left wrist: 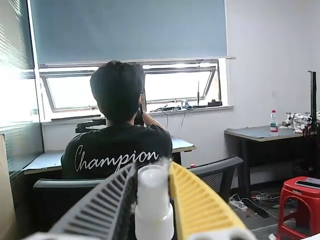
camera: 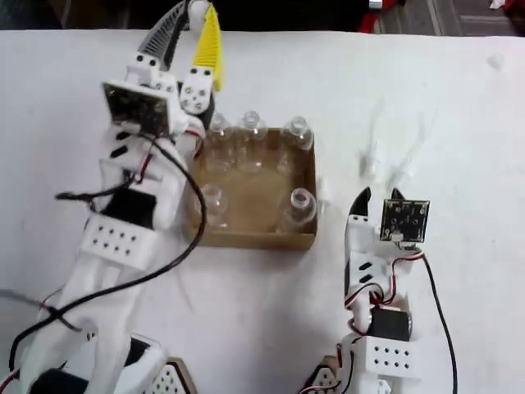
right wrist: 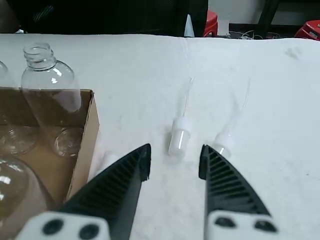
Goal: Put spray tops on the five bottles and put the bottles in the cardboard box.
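While left tool (left wrist: pixel 152 168) clamps what seems a spray top (left wrist: pixel 153 200), right tool (right wrist: pixel 175 153) wide apart, empty.

I work in an office that doubles as a robot lab. Along the far wall runs a wide window (left wrist: pixel 130 87), its panes tilted open and a grey roller blind (left wrist: pixel 130 30) drawn down above it. Below the window stands a desk (left wrist: pixel 42 161), and cables lie on the sill. Off to one side of the window, against the white wall, a second desk (left wrist: pixel 250 133) carries a drinks bottle (left wrist: pixel 273 122) and some white apparatus (left wrist: pixel 299 119). Nearer than the window are an office chair (left wrist: pixel 220 167), a red stool (left wrist: pixel 300 197) and a power strip (left wrist: pixel 240 204) on the floor.
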Robot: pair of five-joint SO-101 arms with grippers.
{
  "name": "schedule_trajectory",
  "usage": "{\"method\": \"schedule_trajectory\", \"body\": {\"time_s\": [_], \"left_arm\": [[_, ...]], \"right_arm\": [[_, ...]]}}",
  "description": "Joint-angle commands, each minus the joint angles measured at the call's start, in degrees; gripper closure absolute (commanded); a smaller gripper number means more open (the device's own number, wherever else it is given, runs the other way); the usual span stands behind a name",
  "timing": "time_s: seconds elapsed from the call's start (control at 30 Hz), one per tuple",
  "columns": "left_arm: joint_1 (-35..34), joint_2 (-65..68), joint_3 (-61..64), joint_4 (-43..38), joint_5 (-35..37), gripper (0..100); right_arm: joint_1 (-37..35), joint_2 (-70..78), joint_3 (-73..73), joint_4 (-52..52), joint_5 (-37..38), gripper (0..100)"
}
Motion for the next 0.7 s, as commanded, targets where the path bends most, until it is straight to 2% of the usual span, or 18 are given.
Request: {"method": "schedule_trajectory", "body": {"time_s": [0.0, 0.53, 0.67], "left_arm": [[-0.13, 1.45, 0.79, -2.73, -0.53, 98], [-1.8, 2.07, 3.6, -3.08, -0.62, 98], [-1.63, 4.53, 5.01, -7.03, -0.62, 98]], "right_arm": [[0.22, -0.4, 0.0, -1.45, 0.7, 86.1], [0.13, -0.4, 0.18, -1.45, 0.7, 86.1], [0.13, -0.4, 0.18, -1.45, 0.7, 86.1]]}}
